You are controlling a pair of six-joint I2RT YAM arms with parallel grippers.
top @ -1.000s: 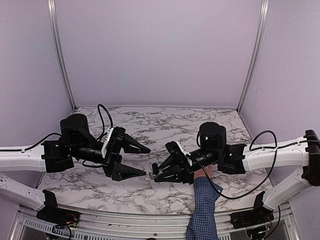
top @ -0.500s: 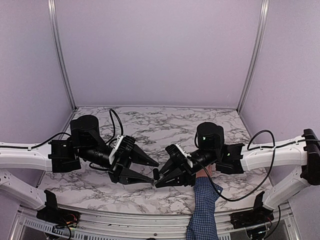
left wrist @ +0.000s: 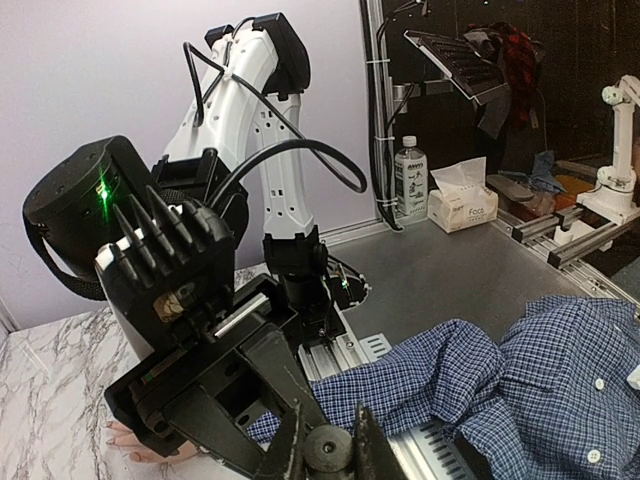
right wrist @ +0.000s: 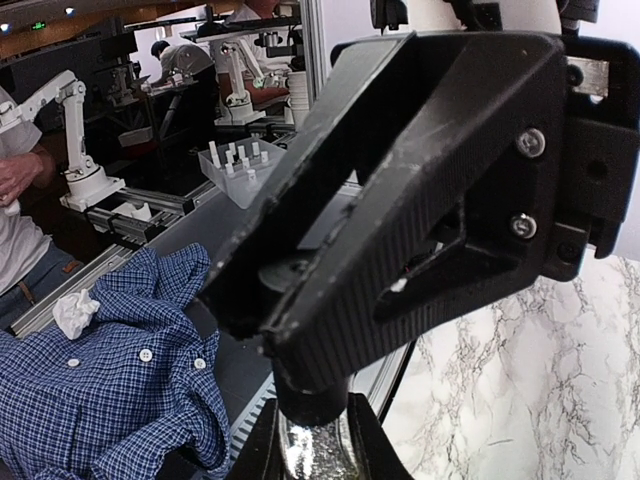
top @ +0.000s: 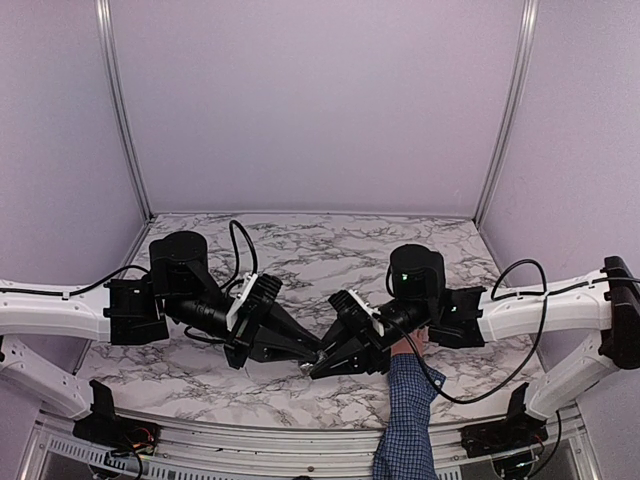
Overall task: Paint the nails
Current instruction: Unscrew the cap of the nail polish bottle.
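Blue checked cloth sleeve (top: pixel 404 425) seen at near table edge. Pale hand (top: pixel 410 346) laid flat on veined marble table (top: pixel 300 250), beneath right arm; nails (left wrist: pixel 108 428) tiny, barely discernible at fingertips. Glittery grey bottle (right wrist: pixel 316 445) clamped in right gripper (right wrist: pixel 312 440). Round black cap (left wrist: pixel 330 447) pinched by closed left gripper (left wrist: pixel 328 452).

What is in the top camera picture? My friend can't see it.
The left tool and right tool meet tip to tip above a marble table. A hand in a blue checked sleeve lies under the right arm.
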